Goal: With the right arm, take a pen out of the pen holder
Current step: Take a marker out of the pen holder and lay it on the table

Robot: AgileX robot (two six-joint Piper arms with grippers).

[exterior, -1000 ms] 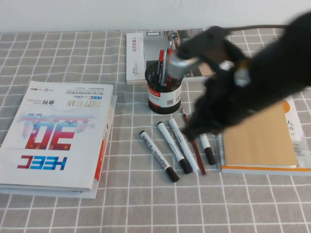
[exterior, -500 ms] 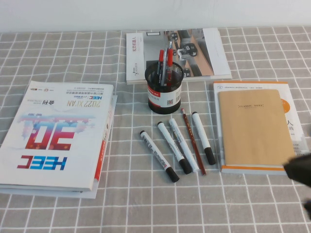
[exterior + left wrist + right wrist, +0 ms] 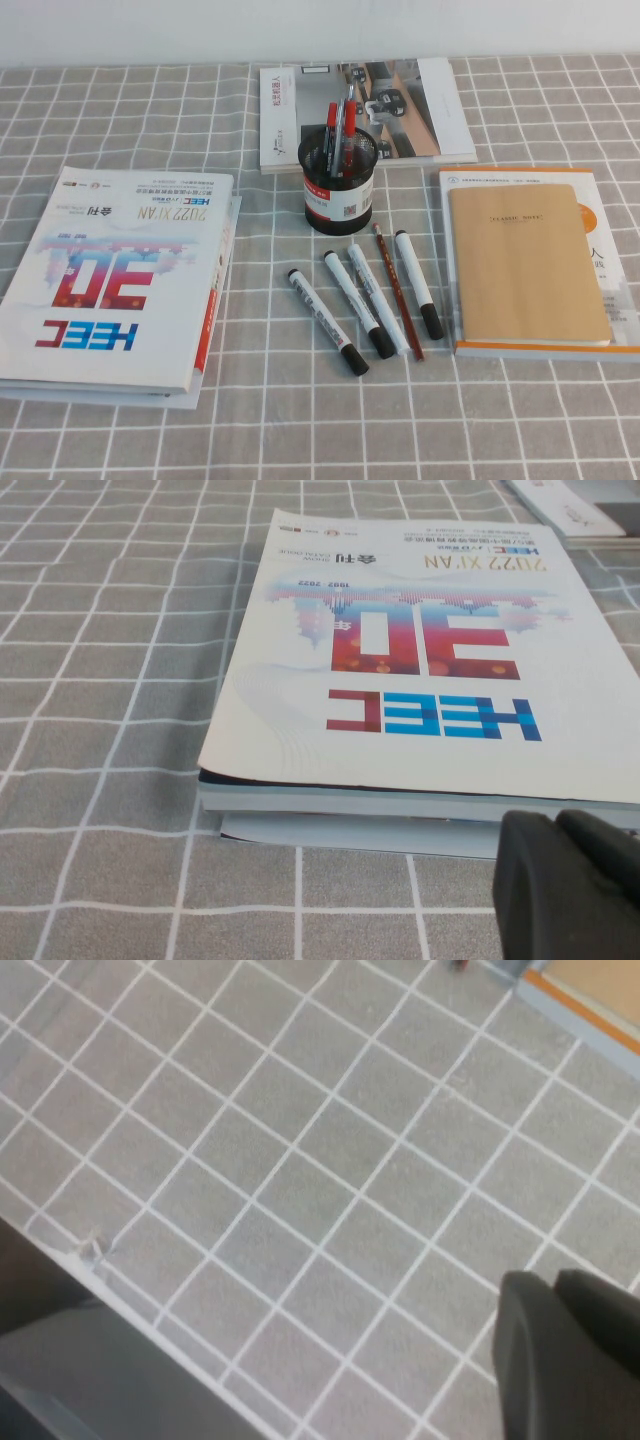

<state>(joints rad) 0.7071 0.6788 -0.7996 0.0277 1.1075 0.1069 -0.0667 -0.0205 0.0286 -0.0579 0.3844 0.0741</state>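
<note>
A black mesh pen holder (image 3: 338, 186) with a red-and-white label stands mid-table and holds several red pens (image 3: 334, 128). In front of it, several black-capped white markers (image 3: 357, 303) and a red pencil (image 3: 398, 291) lie side by side on the cloth. Neither arm shows in the high view. My right gripper (image 3: 555, 1288) is shut and holds nothing; it hovers over bare checked cloth near the table's front edge. My left gripper (image 3: 556, 826) is shut and empty, low beside the thick white book (image 3: 430, 670).
The white "30" book (image 3: 120, 275) lies at the left, a magazine (image 3: 360, 110) behind the holder, and a tan notebook (image 3: 525, 260) on a white book at the right. The notebook's orange edge (image 3: 585, 1005) is in the right wrist view, as is the table's front edge (image 3: 140, 1300).
The right arm, which reached over the pen holder and markers a second ago, has pulled back to the lower right and left the high view. The pens have not moved.
</note>
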